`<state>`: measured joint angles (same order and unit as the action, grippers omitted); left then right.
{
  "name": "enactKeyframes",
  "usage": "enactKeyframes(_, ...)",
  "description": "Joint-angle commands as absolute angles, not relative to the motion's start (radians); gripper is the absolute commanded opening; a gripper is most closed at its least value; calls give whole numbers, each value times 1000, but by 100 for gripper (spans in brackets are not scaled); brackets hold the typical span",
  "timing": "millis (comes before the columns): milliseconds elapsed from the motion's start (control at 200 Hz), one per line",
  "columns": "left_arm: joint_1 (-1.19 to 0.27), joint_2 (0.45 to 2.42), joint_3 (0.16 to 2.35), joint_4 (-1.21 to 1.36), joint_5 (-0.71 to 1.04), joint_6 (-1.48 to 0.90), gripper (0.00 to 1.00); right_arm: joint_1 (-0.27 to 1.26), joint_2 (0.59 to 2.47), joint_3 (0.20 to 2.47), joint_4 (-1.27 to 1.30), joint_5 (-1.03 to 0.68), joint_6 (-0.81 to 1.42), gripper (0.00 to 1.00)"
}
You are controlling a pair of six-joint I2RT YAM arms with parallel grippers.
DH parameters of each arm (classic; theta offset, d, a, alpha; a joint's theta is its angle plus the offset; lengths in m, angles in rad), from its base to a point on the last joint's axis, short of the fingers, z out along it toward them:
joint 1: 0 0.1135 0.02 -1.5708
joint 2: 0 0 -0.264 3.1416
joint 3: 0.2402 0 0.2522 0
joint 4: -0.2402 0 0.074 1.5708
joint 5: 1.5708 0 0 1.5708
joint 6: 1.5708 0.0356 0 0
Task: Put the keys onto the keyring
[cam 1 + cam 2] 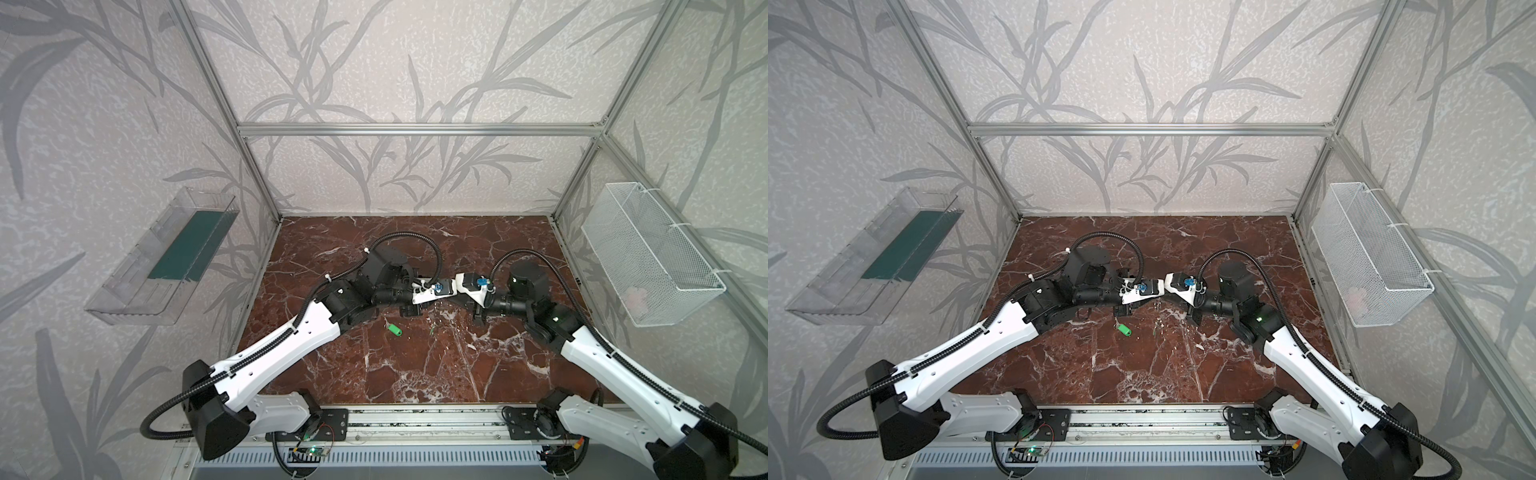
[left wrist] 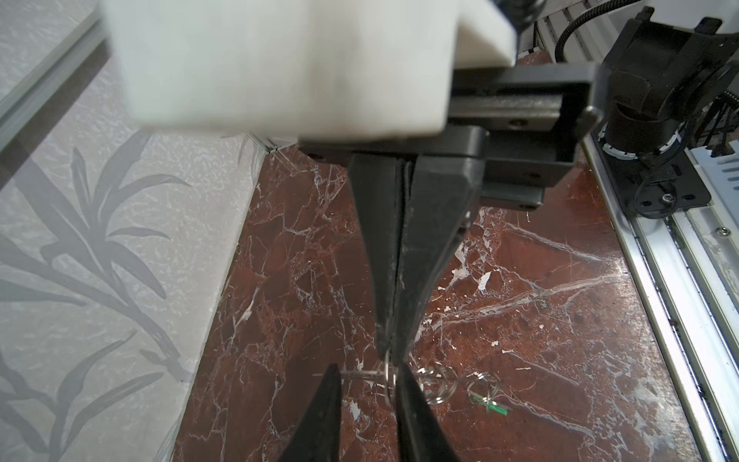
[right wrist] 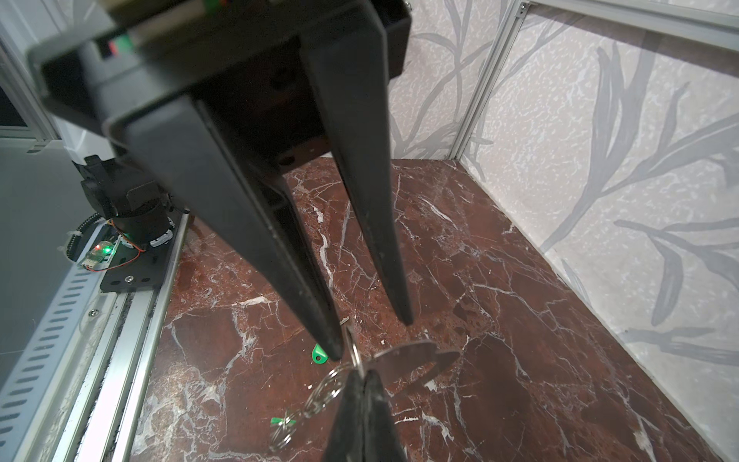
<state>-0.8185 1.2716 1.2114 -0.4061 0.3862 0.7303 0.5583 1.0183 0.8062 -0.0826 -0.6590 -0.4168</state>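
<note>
Your right hand (image 2: pixel 390 352) is clamped on the keyring (image 3: pixel 408 360), mid-air at frame centre. Left hand (image 3: pixel 370 336) stands apart around it. One key (image 1: pixel 394 329) lies loose on the counter (image 1: pixel 415 374), lower centre. Next, probably: fetch it, thread its loop.

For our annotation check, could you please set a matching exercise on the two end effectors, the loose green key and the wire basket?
1 left end effector
2 right end effector
3 loose green key
4 wire basket

A hung on the side wall
B jaws apart
C lying on the table
D shut on the keyring

Pairs: 1-B, 2-D, 3-C, 4-A
</note>
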Motion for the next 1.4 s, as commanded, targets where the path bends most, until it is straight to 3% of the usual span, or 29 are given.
enactKeyframes(0,-824,1280,1248,-437,377,741,27,564,1010,845,-88,-657,-419,0)
enactKeyframes(215,-825,1294,1253,-443,371,733,25,565,1003,848,-82,-659,-412,0)
enactKeyframes(445,-826,1304,1254,-433,403,717,12,567,996,840,-43,-663,-388,0)
enactKeyframes(630,-826,1307,1247,-440,403,705,10,566,983,827,1,-660,-368,0)
enactKeyframes(760,-826,1306,1247,-435,409,695,0,566,976,815,33,-672,-351,0)
enactKeyframes(875,-820,1291,1232,-396,431,666,0,566,966,797,44,-660,-359,0)
enactKeyframes(1080,-753,1236,1145,-203,599,515,0,505,883,694,168,-621,-323,16)
enactKeyframes(1394,-695,1216,1035,94,780,351,0,482,846,630,301,-671,-230,19)
